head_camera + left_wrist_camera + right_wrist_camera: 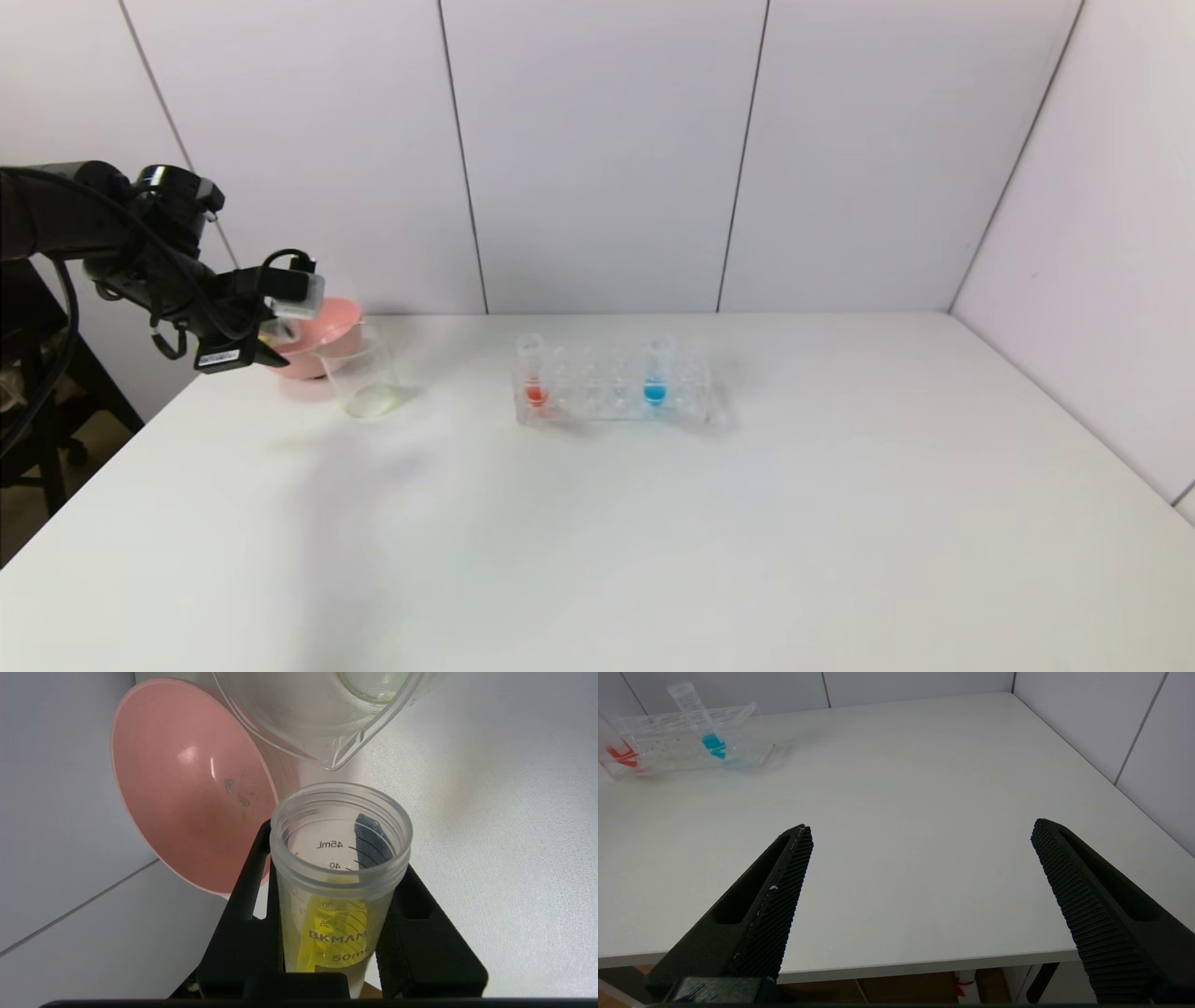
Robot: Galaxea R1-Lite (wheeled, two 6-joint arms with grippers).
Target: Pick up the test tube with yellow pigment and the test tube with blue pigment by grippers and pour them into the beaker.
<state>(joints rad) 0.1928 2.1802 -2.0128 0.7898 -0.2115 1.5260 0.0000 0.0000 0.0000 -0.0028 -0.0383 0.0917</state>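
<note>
Left gripper (341, 933) is at the far left of the table (653, 523), raised beside the beaker (359, 378). Its fingers (245, 905) pinch the yellow tube (338, 891), one on each side of the tube's body below the rim. In the left wrist view the tube sits squarely between the two fingers, open mouth projecting beyond the fingertips and pointing toward the beaker's lip (336, 758), close to it without touching. Yellow liquid shows in the part of the tube lying between the fingers. In the head view the tube is largely hidden behind the gripper; only a pale yellow trace shows there, so its tilt cannot be judged.

The beaker stands upright on the table, just in front of the pink bowl (322, 331), with a faint yellowish tint at its bottom.

The rack (611, 392) stands mid-table, well right of the beaker. The blue tube (656, 373) stands upright in a hole toward the rack's right end, blue liquid at its bottom. The red tube (532, 373) stands at the rack's left end.

Right gripper (920, 835) is out of the head view. Its own camera shows it beyond the table's near edge, well apart from the rack, fingers (784, 891) spread wide with nothing between them.
</note>
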